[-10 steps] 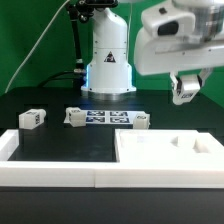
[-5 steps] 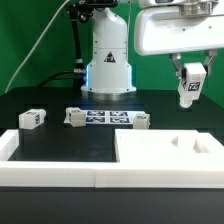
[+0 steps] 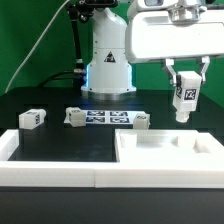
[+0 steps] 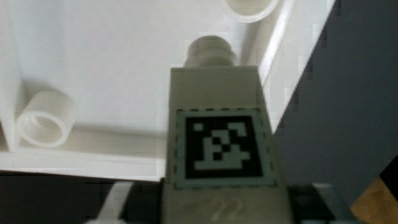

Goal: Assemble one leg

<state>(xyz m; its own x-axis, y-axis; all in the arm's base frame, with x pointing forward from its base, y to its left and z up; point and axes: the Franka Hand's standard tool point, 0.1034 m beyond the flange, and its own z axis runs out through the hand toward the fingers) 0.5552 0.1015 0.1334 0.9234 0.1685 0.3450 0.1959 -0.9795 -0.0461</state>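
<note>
Single post held over the panel. The pincer (image 3: 187, 80) is clamped on the leg (image 3: 187, 100), one finger on each flat side. The leg hangs upright with its long axis vertical. Its narrower round end points down, away from the pincer, and its black-and-white square tag faces the exterior camera. In the wrist view the same leg (image 4: 219, 110) runs lengthwise away from the pincer (image 4: 222, 205), tag side towards the lens. Its rounded tip ends over the white panel (image 4: 107, 60). The leg is a squared, matt white plastic block. The panel (image 3: 150, 160) is a smooth white slab with raised rims, lying directly below the pincer. It carries short hollow round sockets (image 4: 43, 118). The leg's upper end shows between the fingers, the finger pads are covered by the leg, and the arm is cut off by the frame edge. The wrist view is soft, so whether the tip touches the panel cannot be told. Lower than the pincer, towards the exterior view's left, lie the nearest post (image 3: 140, 122), the marker board (image 3: 108, 118), the middle post (image 3: 75, 116) and the farthest post (image 3: 31, 118), all on the black table (image 3: 60, 140).
</note>
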